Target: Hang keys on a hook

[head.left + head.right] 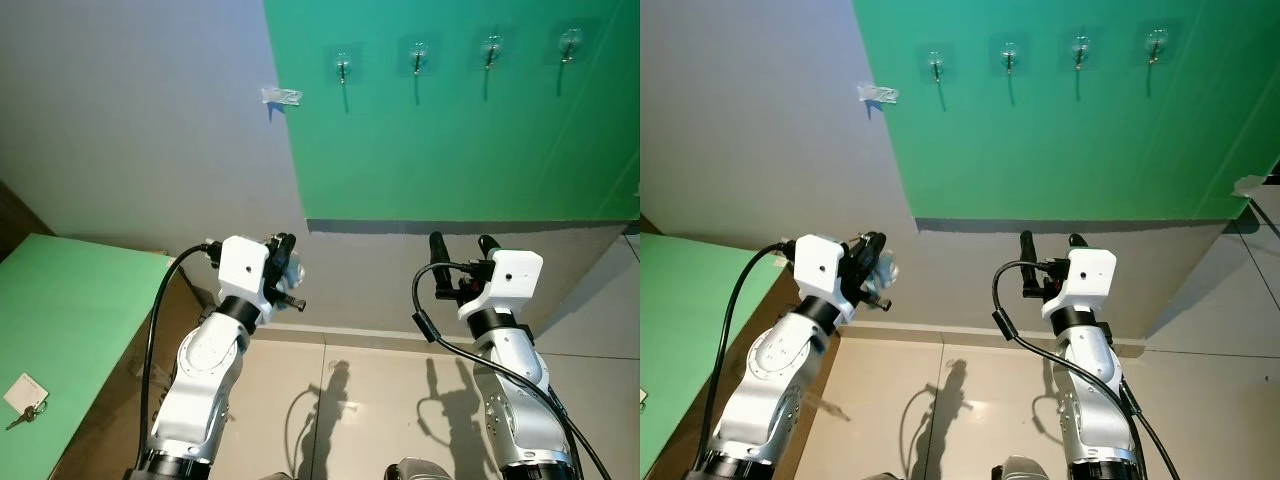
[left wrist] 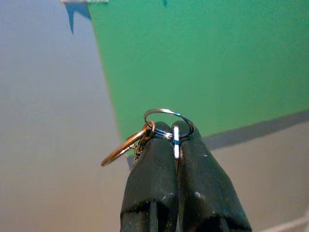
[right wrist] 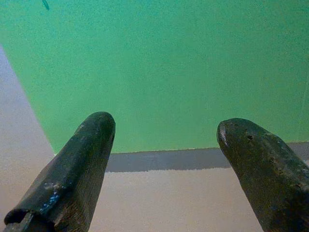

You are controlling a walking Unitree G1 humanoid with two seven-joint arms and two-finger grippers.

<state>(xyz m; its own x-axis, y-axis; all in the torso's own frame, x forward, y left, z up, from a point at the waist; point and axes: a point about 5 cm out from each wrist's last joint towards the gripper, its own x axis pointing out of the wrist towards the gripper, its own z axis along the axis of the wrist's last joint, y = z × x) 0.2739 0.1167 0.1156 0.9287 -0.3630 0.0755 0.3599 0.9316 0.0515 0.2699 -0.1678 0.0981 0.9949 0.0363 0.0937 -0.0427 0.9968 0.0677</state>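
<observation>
Green paper covers the upper wall ahead (image 1: 450, 130), grey wall beside and below it, and pale floor tiles run underneath. The keys (image 2: 145, 140) are already off the ground: the left gripper (image 2: 175, 133) has its two black fingers pressed together on a silver split ring, which stands up just past the fingertips with a brassy second ring and a bit of chain hanging off to one side (the key blades themselves I can't make out from here). From the head views that gripper (image 1: 285, 262) sits at chest height, out in front of the grey strip of wall.

What the next move turns on: the hooks lie above and to the right of the held ring, well apart from it. I count four clear stick-on hooks in a level row high on the green, and the leftmost hook (image 1: 342, 68) is the closest to the left arm, so I'd judge that one the natural target. The ring needs to go up and across, then drop over the hook's upturned tip.

The right gripper (image 3: 166, 140) is spread wide and holds nothing, pointing at the same wall lower down.

One scrap of clear tape (image 1: 281, 96) sticks to the grey wall just left of the green edge. Off to the robot's left, one green table (image 1: 70, 330) carries a second set of keys with a white tag (image 1: 24, 396).
</observation>
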